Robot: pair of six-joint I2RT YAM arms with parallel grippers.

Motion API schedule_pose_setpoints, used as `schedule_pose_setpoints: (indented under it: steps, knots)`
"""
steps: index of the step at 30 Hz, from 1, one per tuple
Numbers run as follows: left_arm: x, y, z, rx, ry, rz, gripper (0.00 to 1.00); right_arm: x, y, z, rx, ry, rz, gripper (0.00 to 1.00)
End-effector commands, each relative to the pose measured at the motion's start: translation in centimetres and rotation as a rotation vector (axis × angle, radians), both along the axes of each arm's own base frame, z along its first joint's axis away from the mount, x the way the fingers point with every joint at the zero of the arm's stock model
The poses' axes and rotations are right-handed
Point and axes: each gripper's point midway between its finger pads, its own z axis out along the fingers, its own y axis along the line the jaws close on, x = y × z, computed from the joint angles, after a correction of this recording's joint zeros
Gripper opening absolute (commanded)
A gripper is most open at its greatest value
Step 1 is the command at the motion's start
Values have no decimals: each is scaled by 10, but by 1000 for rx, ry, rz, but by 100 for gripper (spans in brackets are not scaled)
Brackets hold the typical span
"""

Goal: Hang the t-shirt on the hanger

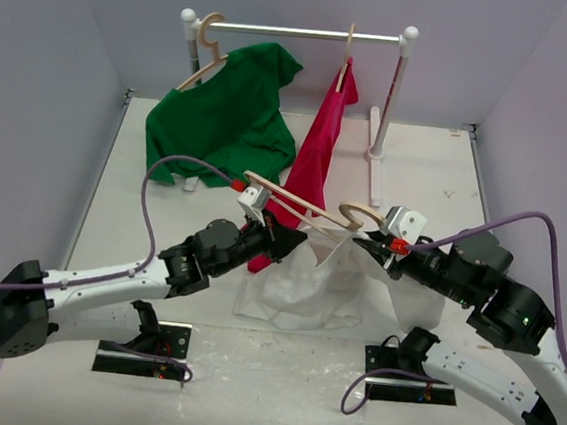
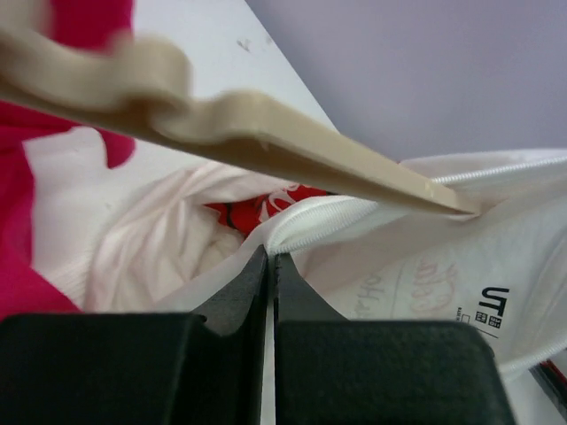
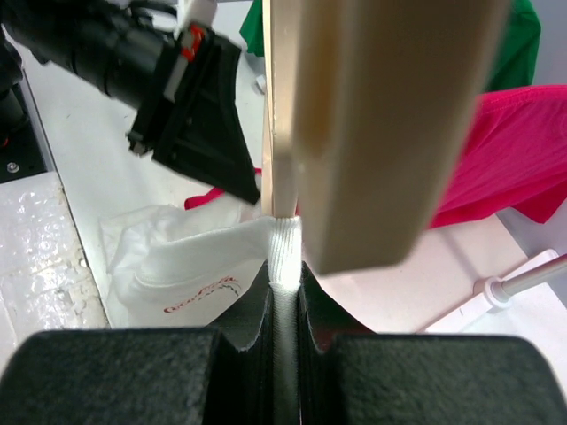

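A white t-shirt (image 1: pixel 312 281) hangs bunched between my two grippers above the table. A wooden hanger (image 1: pixel 304 205) lies across its collar, one arm poking into the neck opening. My left gripper (image 1: pixel 296 242) is shut on the shirt's collar edge (image 2: pixel 292 221), just under the hanger arm (image 2: pixel 266 142). My right gripper (image 1: pixel 366 246) is shut on the ribbed collar (image 3: pixel 285 257), with the hanger (image 3: pixel 372 124) close above its fingers. The left gripper's black fingers (image 3: pixel 204 133) show in the right wrist view.
A clothes rack (image 1: pixel 301 33) stands at the back with a green shirt (image 1: pixel 228 107) on a hanger and a red shirt (image 1: pixel 319 156) hanging down to the table. The red shirt's hem lies just behind the white shirt.
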Motion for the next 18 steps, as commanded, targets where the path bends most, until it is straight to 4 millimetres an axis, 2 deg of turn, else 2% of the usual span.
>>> schedule_pose_setpoints:
  steps: [1, 4, 6, 10, 13, 18]
  knots:
    - [32, 55, 29, 118, -76, 219, 0, -5, -6, 19, 85, -48, -9, 0]
    - [40, 83, 36, 148, -70, 246, 0, -9, -7, 19, 91, -47, 1, 0]
    - [49, 104, 33, 189, -51, 274, 0, -10, -8, 16, 80, -38, 7, 0]
    - [66, 137, 46, 248, -56, 347, 0, -6, -10, 7, 25, -1, -20, 0]
    - [73, 151, 56, 265, -56, 375, 0, -1, -18, -4, -32, 46, -77, 0]
    - [85, 170, 85, 274, -88, 434, 0, 3, -26, -15, -95, 114, -138, 0]
